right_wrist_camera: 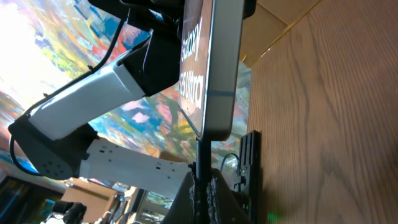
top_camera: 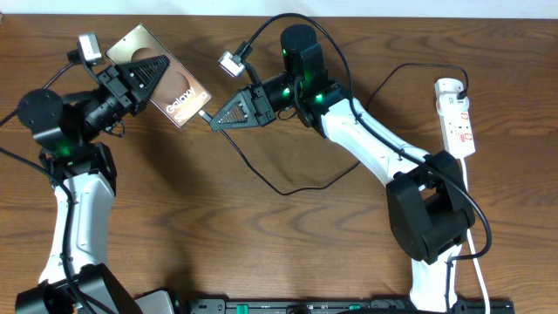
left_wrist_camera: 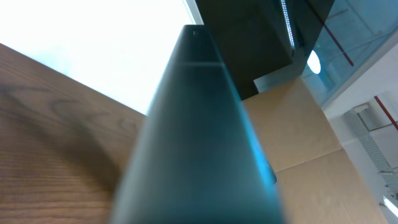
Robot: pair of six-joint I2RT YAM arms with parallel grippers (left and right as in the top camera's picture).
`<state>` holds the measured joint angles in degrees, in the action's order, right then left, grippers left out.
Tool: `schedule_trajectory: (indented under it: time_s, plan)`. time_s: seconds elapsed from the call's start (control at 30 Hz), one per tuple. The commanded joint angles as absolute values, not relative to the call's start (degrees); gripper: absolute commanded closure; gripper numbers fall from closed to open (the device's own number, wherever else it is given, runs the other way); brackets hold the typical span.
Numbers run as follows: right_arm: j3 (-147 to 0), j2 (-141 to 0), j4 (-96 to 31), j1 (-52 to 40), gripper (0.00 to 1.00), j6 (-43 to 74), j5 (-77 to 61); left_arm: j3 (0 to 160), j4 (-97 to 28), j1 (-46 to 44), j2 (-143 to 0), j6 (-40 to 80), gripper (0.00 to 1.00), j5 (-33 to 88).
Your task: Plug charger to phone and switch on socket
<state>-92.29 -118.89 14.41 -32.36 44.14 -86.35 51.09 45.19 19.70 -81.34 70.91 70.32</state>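
The left pincer point(top_camera: 155, 70) is closed on the phone point(top_camera: 187, 100), holding it tilted above the desk point(top_camera: 218, 253). The right pincer point(top_camera: 216, 119) pinches the charger point(right_wrist_camera: 199, 158) tip, which touches the phone's lower edge. The socket point(top_camera: 456, 118) lies well to the phone's right.

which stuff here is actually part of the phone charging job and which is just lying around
Job in hand: phone, charger, socket.
Lying about: cardboard box beyond the table edge.
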Motion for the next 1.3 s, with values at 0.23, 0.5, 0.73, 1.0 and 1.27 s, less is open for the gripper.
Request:
schedule_trajectory:
  time_s: [0.23, 0.5, 0.73, 1.0, 1.27]
  plan:
    - [-93.34, -118.85, 14.66, -32.27, 0.99, 44.27, -86.28, 51.59, 45.98, 19.51, -81.23, 70.5, 0.92, 69.97]
    - [-93.34, -118.85, 15.07, -32.99, 0.99, 44.29, -86.26, 51.57, 45.95, 19.53, -81.23, 70.35, 0.93, 69.82]
    - [-93.34, -118.85, 15.07, -32.99, 0.99, 44.29, -86.26, 51.57, 45.98, 19.51, -81.23, 70.35, 0.93, 69.36]
    - [-93.34, -118.85, 15.11, -32.99, 0.99, 44.29, -86.06, 51.53, 45.95, 19.51, -81.23, 70.37, 0.93, 68.73]
    - [-93.34, -118.85, 15.29, -32.99, 0.99, 44.31, -86.11, 51.53, 45.95, 19.51, -81.23, 69.21, 0.92, 68.51]
